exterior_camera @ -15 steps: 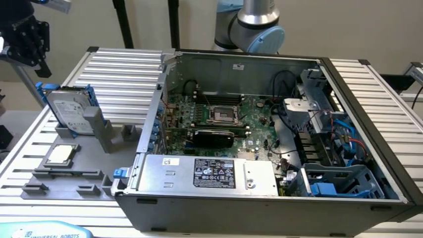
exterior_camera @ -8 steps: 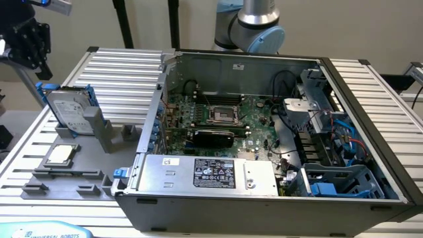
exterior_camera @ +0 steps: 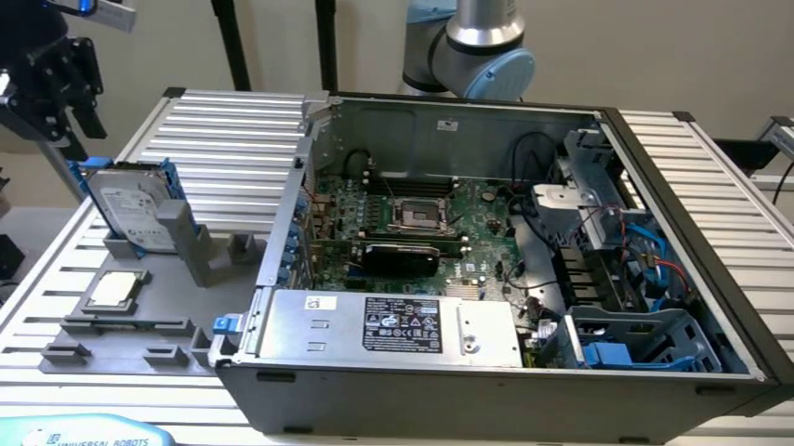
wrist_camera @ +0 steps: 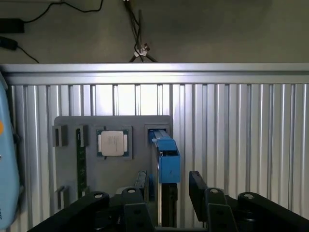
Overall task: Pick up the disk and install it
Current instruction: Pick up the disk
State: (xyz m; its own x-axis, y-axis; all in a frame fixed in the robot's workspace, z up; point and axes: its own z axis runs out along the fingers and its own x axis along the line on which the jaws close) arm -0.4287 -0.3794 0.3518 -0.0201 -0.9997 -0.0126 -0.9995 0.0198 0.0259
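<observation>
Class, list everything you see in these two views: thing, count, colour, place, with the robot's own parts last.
table: one, ribbed aluminium, under everything.
computer case: one, dark grey, open, centre.
motherboard: one, green, inside the case.
power supply: one, silver with black label, inside the case.
fixture: one, grey, beside the case, exterior view's left.
disk: one, silver-grey in blue carrier, upright in the fixture.
CPU chip: one, silver, flat on the fixture.
arm: one, grey, behind the case.
gripper: one, black, open, above the disk.

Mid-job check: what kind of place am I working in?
Probably a robotics lab bench set up for PC assembly: an opened computer case sits on a slatted aluminium table, beside a grey fixture holding the disk and a CPU chip.
</observation>
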